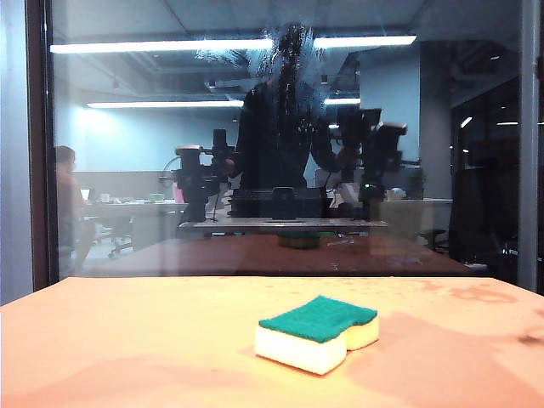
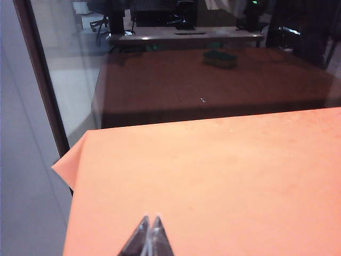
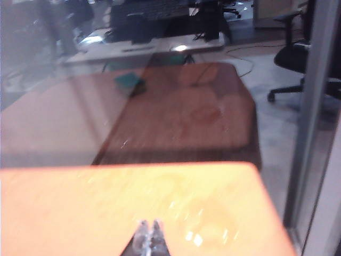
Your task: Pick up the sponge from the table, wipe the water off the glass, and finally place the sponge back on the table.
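Nearest in the exterior view, the sponge [image 1: 319,334] lies flat on the orange table [image 1: 127,340], a little right of the middle and well short of the far edge, green scouring layer up and pale foam below (the end toward the right looks notched or pinched in). Nothing touches it, and neither arm appears directly in this view.

The left gripper [image 2: 149,237] shows only in the left wrist view, its fingers [image 2: 139,239] clenched tip to tip with nothing between them, hanging above bare table near the corner by the dark frame [image 2: 42,80] of the pane. The right gripper [image 3: 149,237] shows only in the right wrist view, which is blurred; its fingers [image 3: 140,240] are likewise pressed together and empty, over the table near its opposite far corner, where faint ring-shaped blotches mark the surface.

Beyond the table's far edge stands the glass [image 1: 127,76], upright. It mirrors a darker tabletop, a small dim green image of the sponge, both arms, and an office with ceiling lights. High up near the middle, a hazy whitish streaky smear of water [image 1: 285,47] lies on the pane over a dark human silhouette.
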Controlling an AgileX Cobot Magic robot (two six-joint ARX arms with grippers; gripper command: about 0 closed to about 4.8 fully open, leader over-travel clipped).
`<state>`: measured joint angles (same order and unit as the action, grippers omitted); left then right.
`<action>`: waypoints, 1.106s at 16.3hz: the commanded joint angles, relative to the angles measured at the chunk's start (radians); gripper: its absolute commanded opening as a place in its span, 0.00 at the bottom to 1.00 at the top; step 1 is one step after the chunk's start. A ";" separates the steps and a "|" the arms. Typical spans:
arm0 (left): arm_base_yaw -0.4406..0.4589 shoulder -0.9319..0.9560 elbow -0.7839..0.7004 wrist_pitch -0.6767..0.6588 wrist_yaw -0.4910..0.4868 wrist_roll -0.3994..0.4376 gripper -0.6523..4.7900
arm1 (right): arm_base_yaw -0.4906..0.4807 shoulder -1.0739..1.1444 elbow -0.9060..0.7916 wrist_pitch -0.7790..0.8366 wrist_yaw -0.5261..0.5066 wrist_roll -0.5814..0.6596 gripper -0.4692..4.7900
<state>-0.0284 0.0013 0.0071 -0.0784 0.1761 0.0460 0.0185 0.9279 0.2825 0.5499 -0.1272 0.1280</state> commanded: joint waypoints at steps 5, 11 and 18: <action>0.000 0.001 0.003 0.041 -0.023 0.007 0.11 | 0.003 -0.060 -0.159 0.122 0.026 -0.006 0.08; -0.001 0.001 0.003 0.051 -0.019 0.006 0.11 | 0.003 -0.286 -0.242 0.024 0.021 -0.006 0.08; -0.001 0.001 0.003 0.058 -0.018 0.006 0.11 | 0.003 -0.591 -0.253 -0.237 0.043 -0.012 0.08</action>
<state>-0.0284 0.0013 0.0071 -0.0410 0.1551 0.0521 0.0212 0.3664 0.0334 0.3401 -0.0929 0.1230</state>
